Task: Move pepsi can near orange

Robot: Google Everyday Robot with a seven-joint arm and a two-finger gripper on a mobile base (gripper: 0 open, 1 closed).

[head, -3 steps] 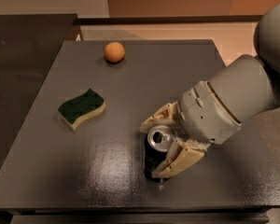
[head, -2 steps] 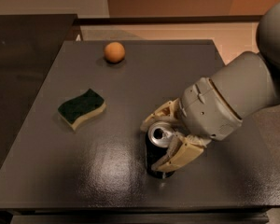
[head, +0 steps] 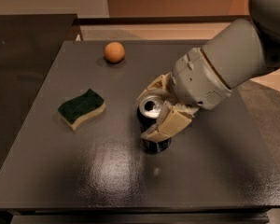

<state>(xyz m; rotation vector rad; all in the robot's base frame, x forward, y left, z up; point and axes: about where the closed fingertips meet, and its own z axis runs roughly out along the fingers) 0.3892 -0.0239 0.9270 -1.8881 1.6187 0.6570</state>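
The pepsi can (head: pixel 151 108), dark with a shiny silver top, is held upright just above the middle of the dark table (head: pixel 74 171). My gripper (head: pixel 147 117) comes in from the right and is shut on the can, one cream finger (head: pixel 167 123) in front of it and the other behind. The can's lower body shows below the front finger. The orange (head: pixel 114 52) sits near the table's far edge, well beyond and a little left of the can.
A wavy green-and-yellow sponge (head: pixel 81 108) lies on the table left of the can. A dark counter (head: pixel 23 45) adjoins the table's left side. The arm's large grey body (head: pixel 224 64) fills the right side above the table.
The gripper and the can in it have moved toward the table's far side, closer to the orange. The orange and the sponge have not moved.
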